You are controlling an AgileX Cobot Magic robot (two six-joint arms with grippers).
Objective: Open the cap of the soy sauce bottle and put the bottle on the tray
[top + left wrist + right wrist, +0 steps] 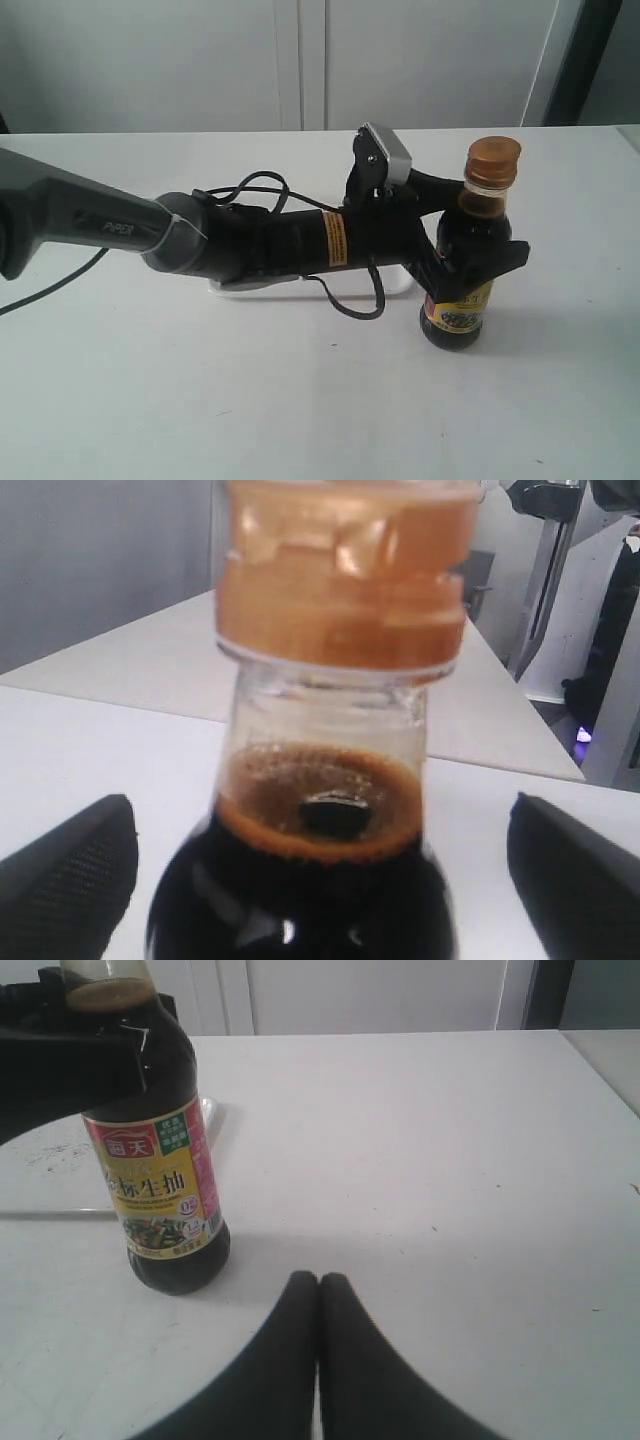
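Left wrist view: my left hand is spread wide either side of the soy sauce bottle, gripping nothing. My right hand is closed and empty. The bottle stands upright on the bench, beside the tray's right end. Closing off-centre could tip it. My arm hides most of the tray, and the cap is blurred, so I cannot find its hinge.

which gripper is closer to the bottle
Left. The left gripper has its open fingers on either side of the bottle, at its shoulder. The right gripper is shut and sits apart from the bottle, with bare table between.
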